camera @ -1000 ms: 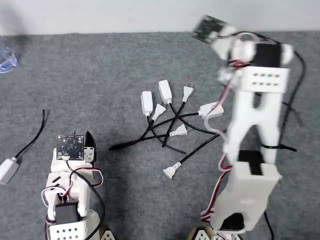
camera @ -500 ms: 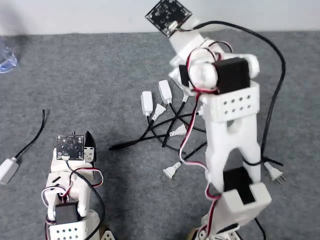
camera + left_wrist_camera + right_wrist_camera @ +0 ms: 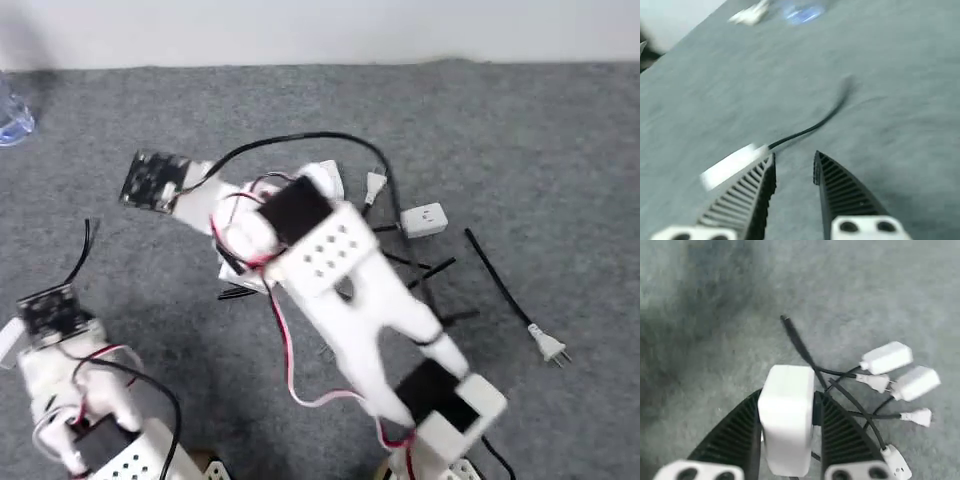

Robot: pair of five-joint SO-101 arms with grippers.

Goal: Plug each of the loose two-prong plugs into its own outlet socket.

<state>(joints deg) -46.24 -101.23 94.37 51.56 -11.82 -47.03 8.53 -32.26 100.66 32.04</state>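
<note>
The right tool (image 3: 788,399) is clamped on a white outlet socket (image 3: 786,435) over the grey bench (image 3: 715,315). Tangled plugs (image 3: 875,382) and spare sockets (image 3: 887,357) lie just beyond it. The left tool (image 3: 794,158) has its fingers apart, and a corded white socket (image 3: 730,167) lies just beside one fingertip.
</note>
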